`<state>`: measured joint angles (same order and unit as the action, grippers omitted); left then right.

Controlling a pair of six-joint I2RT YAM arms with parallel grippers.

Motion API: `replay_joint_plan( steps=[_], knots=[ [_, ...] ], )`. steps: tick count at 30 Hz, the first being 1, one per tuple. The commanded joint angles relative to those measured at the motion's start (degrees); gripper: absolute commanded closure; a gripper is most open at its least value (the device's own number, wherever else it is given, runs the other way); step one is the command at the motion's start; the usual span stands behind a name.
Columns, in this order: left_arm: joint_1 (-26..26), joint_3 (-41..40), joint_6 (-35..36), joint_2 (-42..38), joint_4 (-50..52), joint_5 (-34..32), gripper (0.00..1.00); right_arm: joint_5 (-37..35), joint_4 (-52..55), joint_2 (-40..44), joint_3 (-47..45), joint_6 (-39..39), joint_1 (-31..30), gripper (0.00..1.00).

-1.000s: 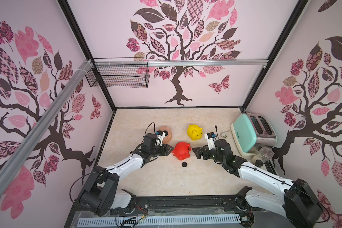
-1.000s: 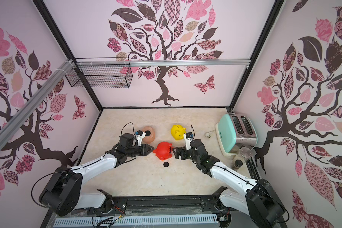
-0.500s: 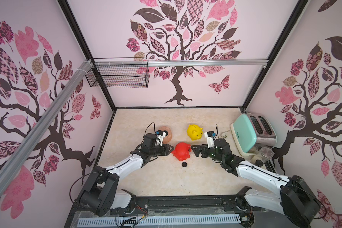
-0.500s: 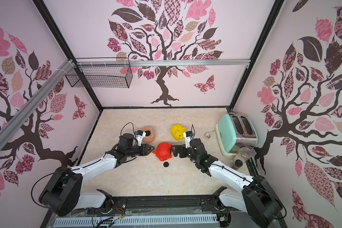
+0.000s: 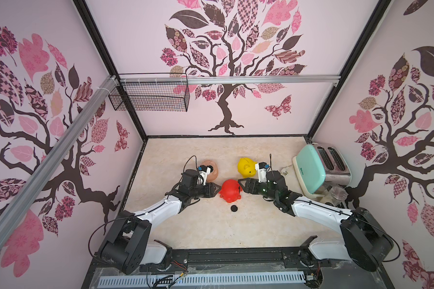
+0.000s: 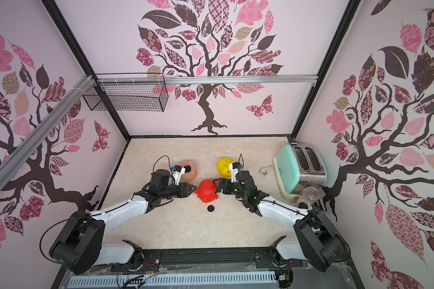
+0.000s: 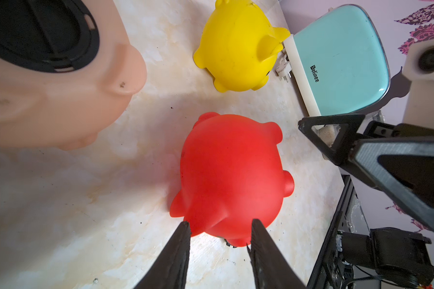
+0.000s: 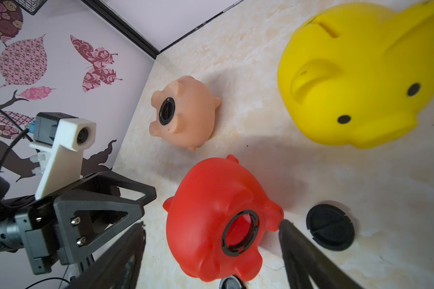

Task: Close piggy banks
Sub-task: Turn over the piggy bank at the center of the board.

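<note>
The red piggy bank lies on its side mid-table, and its round belly hole is open. My left gripper holds nothing; its part-open fingertips are just beside the red pig. My right gripper is open wide, with one finger on each side of the red pig. One of its fingertips touches a foot. A loose black plug lies beside the red pig. The peach piggy bank has a black plug in its belly. The yellow piggy bank stands upright.
A mint-green toaster stands at the right wall. Its power plug lies on the table and a glass jar stands in front of it. A wire basket hangs on the back wall.
My right gripper has moved left up to the red pig and its jaws have narrowed a little. The left jaws have eased slightly. The pigs have stayed where they were.
</note>
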<state>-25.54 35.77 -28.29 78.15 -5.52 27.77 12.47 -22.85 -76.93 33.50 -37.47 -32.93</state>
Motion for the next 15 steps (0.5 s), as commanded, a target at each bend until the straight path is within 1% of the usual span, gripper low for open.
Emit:
replay_joint_plan(
  steps=[1,8,15],
  knots=[
    [-0.1,-0.5,0.6,0.9,-1.4,1.1,0.57,1.0,-1.6,-1.8,2.9,-2.5,0.0,0.17],
    [-0.2,-0.6,-0.1,2.2,-1.8,2.9,0.57,1.8,-2.4,-5.0,3.8,-4.0,-0.1,0.21],
    [-0.4,-1.3,-0.4,2.0,-2.0,3.2,0.57,1.8,-2.5,-7.7,4.9,-4.2,-0.1,0.24]
  ],
)
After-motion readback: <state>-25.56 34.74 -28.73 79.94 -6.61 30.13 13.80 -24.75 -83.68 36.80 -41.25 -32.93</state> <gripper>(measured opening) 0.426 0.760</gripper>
